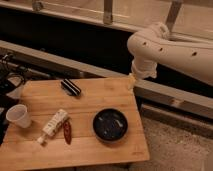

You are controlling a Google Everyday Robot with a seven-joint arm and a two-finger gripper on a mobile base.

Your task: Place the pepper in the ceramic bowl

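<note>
Bench [102, 100] first, its far right edge under the arm's [170, 47] gripper [132, 80], whose state I cannot tell; the ceramic bowl [110, 125] sits empty and ready, and the pepper [67, 131] lies ungrasped to its left.
</note>
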